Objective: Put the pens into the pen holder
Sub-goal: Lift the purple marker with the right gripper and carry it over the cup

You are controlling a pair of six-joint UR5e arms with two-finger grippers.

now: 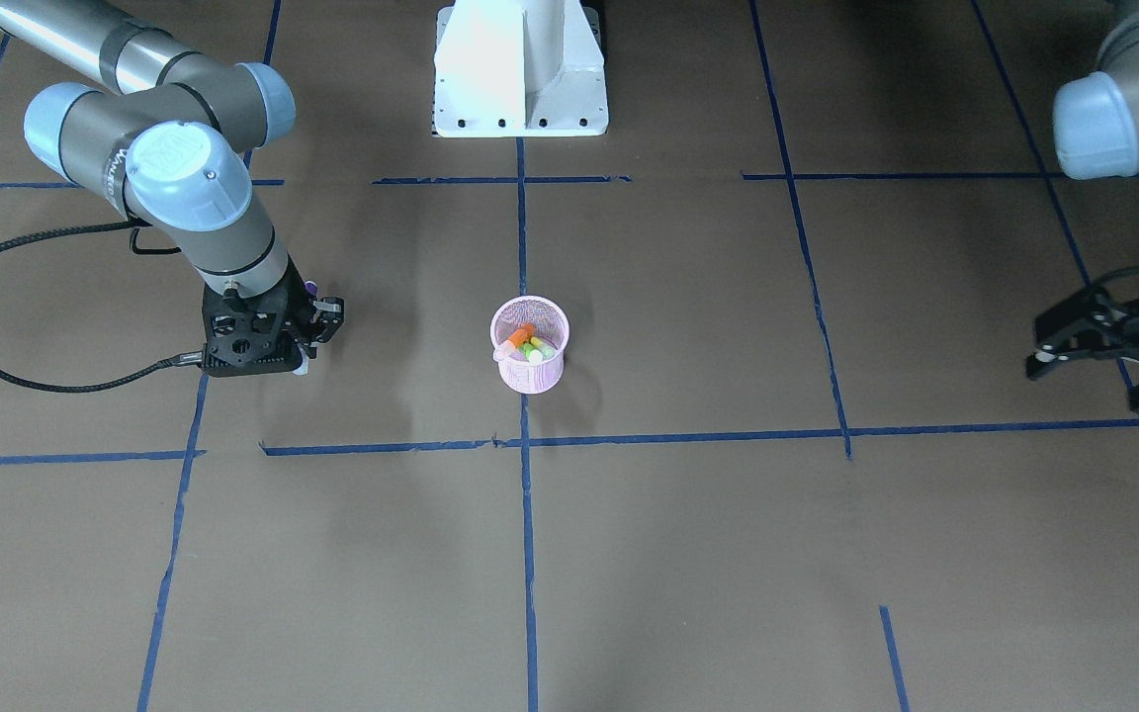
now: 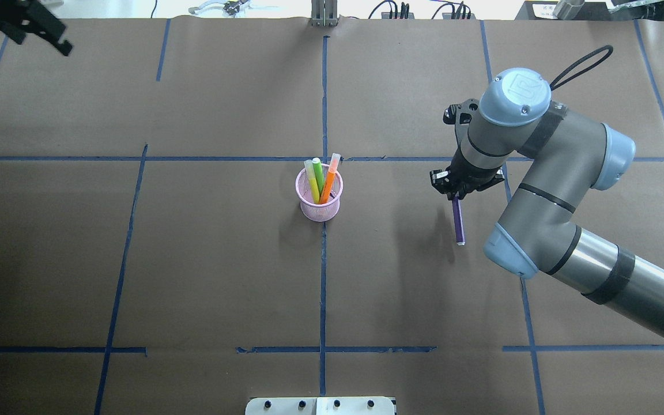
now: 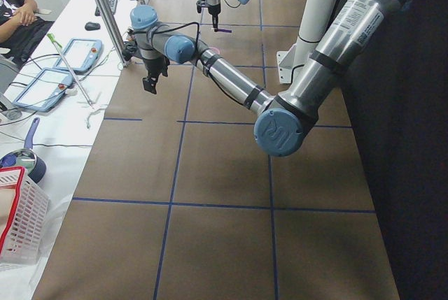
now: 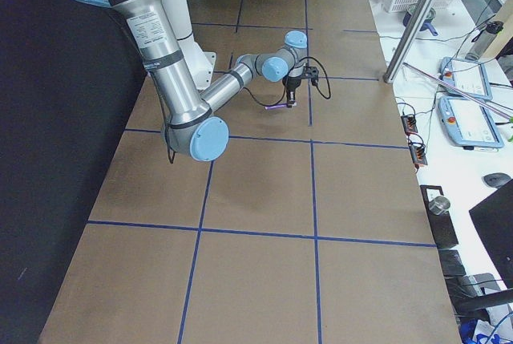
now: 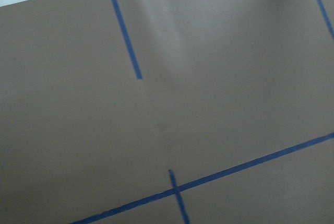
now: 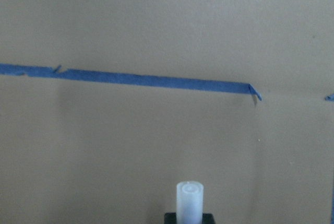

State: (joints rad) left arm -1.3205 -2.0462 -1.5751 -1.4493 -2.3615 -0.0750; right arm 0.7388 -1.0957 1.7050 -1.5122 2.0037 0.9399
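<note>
With the overhead view as the clock face and the pen holder (image 2: pixel 320 210) at its centre, bare brown paper (image 2: pixel 193 259) lies open on every side of it. Its mouth is partly taken: the orange pen (image 2: pixel 328 181), green pen (image 2: pixel 319 173) and yellow pen (image 2: pixel 311 180) lean toward 12 o'clock. At 3 o'clock, well apart, the right gripper (image 2: pixel 455 193) hangs clamped on the purple pen (image 2: pixel 457 222) — its arm fills 4 o'clock. The left gripper (image 2: pixel 41 39), jaws spread, sits far off at 10 o'clock. The robot base (image 2: pixel 320 405) stands at 6 o'clock.

Front-facing, the right gripper (image 2: pixel 455 195) hides most of the purple pen (image 2: pixel 457 222); the right wrist view's bottom edge cuts it below the cap; picture edges crop the left gripper (image 1: pixel 1087 386).
</note>
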